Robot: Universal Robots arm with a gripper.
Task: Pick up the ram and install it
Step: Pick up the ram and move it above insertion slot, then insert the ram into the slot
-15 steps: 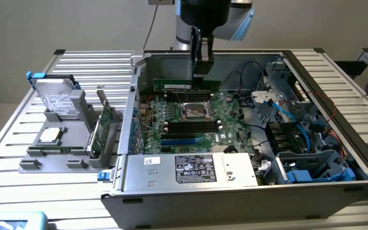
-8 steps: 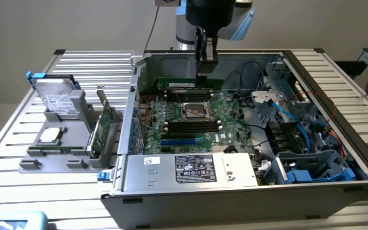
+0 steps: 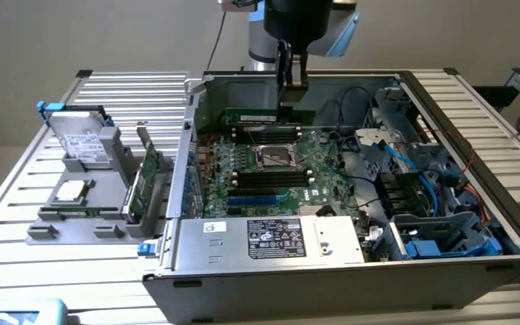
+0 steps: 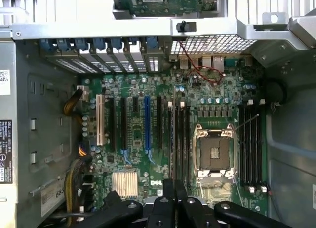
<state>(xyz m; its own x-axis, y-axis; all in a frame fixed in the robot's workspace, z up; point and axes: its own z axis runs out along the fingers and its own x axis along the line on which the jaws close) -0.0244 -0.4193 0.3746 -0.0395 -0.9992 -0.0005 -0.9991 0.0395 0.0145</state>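
Ram (image 3: 255, 117) on edge in pincer (image 3: 294, 103) above the motherboard (image 3: 242, 162)

An open computer case (image 3: 332, 291) lies on a slatted table (image 3: 25, 271). Inside it, the motherboard (image 3: 242, 162) lies flat, with the processor socket (image 3: 276, 157) near its middle and memory slots (image 3: 269, 179) just in front. The power supply (image 3: 269, 238) runs along the case's near edge. Over the board's far side (behind the socket), the gripper (image 3: 292, 101) holds the ram (image 3: 255, 117). Beside the case, at the exterior view's left, a rack (image 3: 43, 233) carries a hard drive (image 3: 84, 143) and an upright expansion card (image 3: 143, 179).
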